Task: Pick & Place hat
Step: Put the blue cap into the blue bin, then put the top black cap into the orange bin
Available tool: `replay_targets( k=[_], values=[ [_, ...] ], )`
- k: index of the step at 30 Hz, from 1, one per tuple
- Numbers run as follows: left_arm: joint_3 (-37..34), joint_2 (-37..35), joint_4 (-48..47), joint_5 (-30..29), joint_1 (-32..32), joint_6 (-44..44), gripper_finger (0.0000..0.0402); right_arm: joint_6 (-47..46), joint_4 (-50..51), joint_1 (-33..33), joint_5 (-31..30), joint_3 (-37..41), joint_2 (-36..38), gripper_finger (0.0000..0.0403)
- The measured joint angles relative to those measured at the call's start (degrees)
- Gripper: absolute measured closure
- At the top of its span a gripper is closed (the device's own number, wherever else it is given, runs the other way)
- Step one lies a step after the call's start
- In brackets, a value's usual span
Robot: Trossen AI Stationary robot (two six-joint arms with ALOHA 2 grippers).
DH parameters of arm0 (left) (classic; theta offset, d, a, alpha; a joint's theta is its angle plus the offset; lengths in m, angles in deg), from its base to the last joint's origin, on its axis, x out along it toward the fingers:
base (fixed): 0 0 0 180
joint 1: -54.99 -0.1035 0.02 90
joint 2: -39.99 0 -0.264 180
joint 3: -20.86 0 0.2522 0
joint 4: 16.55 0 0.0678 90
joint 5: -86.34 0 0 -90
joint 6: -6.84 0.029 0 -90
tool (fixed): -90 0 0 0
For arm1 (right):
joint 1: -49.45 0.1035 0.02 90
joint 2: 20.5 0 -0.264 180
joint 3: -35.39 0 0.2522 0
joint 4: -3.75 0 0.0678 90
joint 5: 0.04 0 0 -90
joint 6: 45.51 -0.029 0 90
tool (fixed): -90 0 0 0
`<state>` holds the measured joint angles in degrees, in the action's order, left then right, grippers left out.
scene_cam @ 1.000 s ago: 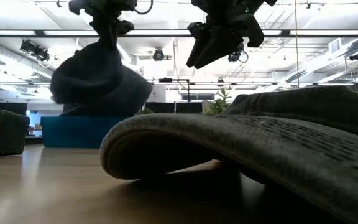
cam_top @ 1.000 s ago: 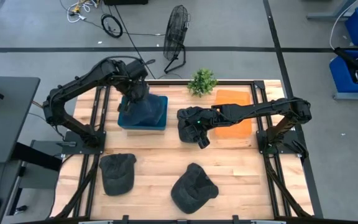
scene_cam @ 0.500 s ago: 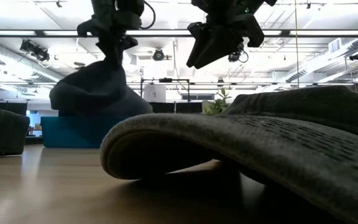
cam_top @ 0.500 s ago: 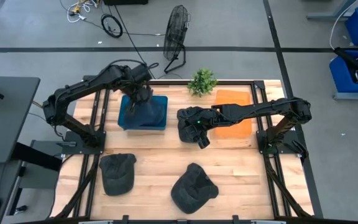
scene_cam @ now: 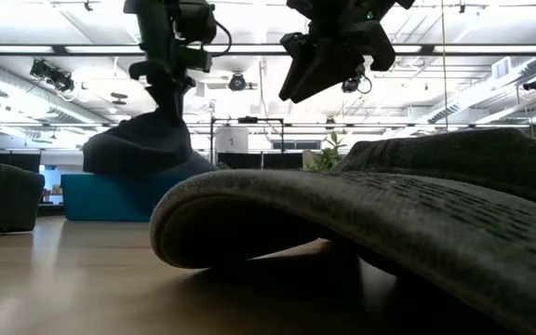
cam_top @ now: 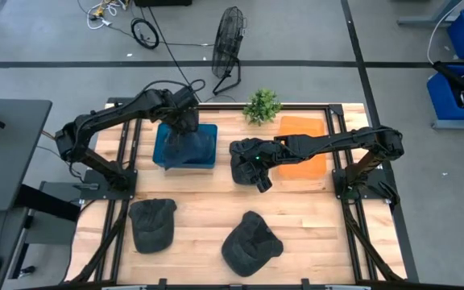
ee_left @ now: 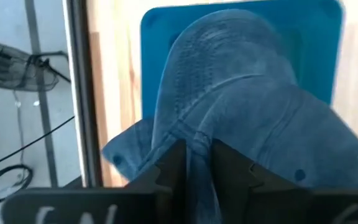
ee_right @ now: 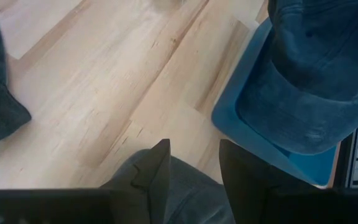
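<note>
My left gripper (ee_left: 194, 163) is letting go of one hat (ee_left: 247, 106), resting in the blue bin (cam_top: 185, 147). My right gripper (ee_right: 191, 163) waits open. Three hats (cam_top: 152, 225) (cam_top: 250, 242) remain.

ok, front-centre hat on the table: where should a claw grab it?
Take the front-centre hat by its brim: the low view shows it arching off the table, leaving a gap a finger could probably enter. Come from above with the right claw, hovering nearest. The rounded crown offers no edge.
</note>
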<state>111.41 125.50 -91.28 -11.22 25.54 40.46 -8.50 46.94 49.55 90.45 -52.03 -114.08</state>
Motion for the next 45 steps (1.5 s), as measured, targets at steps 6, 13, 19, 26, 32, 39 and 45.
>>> replay_targets(
  k=[6, 13, 19, 26, 32, 39, 45],
  values=[
    [-0.1, 0.0, 3.5, -9.9, 0.0, -0.6, 0.0277, 0.0, 0.0, 0.0, 0.0, 0.0, 0.0, 0.0259],
    [-0.1, 0.0, 4.5, -12.5, 0.7, -1.8, 0.0263, -2.3, 0.2, 0.0, 0.1, 0.0, 0.0, 0.0259],
    [-0.1, 0.0, 8.0, -13.3, 2.1, -3.0, 0.0269, -5.9, 0.4, 0.0, 0.0, 0.0, 0.0, 0.0259],
    [0.8, -0.1, 8.4, -22.3, 2.3, -5.6, 0.0273, -17.1, 2.3, -0.6, -5.4, 0.0, 0.0, 0.0259],
    [1.0, -2.2, 9.0, -24.7, 2.3, -7.4, 0.0273, -27.2, 5.4, -4.0, -6.0, 0.0, -1.1, 0.0259],
    [1.0, -5.2, 10.2, -24.5, 1.9, -7.6, 0.0273, -27.6, 6.3, -8.6, -4.6, 0.0, -6.9, 0.0259],
    [1.0, -5.9, 10.2, -23.7, 1.4, -7.5, 0.0273, -27.8, 6.8, -10.8, -3.5, 0.0, -13.4, 0.0259]
  ],
)
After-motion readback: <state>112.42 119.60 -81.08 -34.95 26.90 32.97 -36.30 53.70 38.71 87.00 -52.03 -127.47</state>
